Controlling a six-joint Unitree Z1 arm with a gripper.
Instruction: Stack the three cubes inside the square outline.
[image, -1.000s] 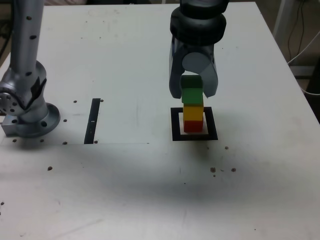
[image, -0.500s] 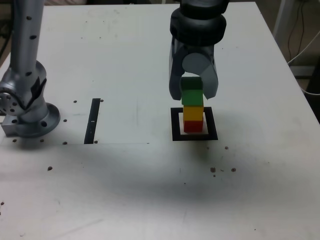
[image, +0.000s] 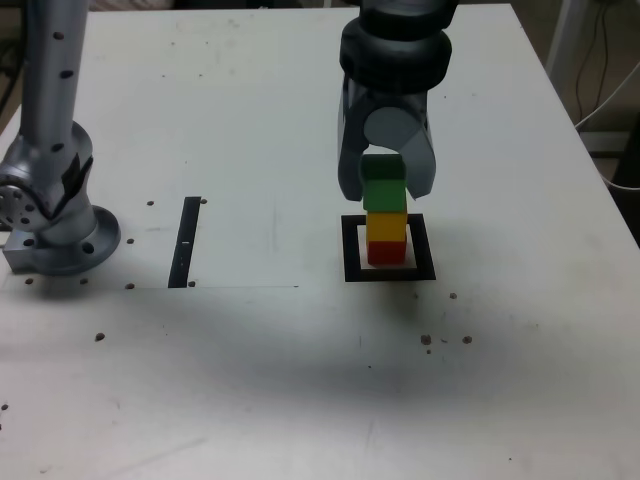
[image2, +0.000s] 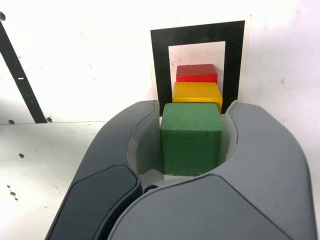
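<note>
White tabletop (image: 250, 380) bears a black square outline (image: 352, 262). Gray gripper (image: 384, 178): jaws around the green cube (image: 384, 195), clamped or slightly apart, cannot tell. Green tops the yellow cube (image: 386, 225), above the red cube (image: 386, 252) inside the outline.

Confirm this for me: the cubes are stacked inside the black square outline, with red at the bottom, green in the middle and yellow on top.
The middle and top are swapped. The exterior view shows the yellow cube in the middle and the green cube on top. The red cube is indeed at the bottom, and the stack is inside the black square outline.
</note>
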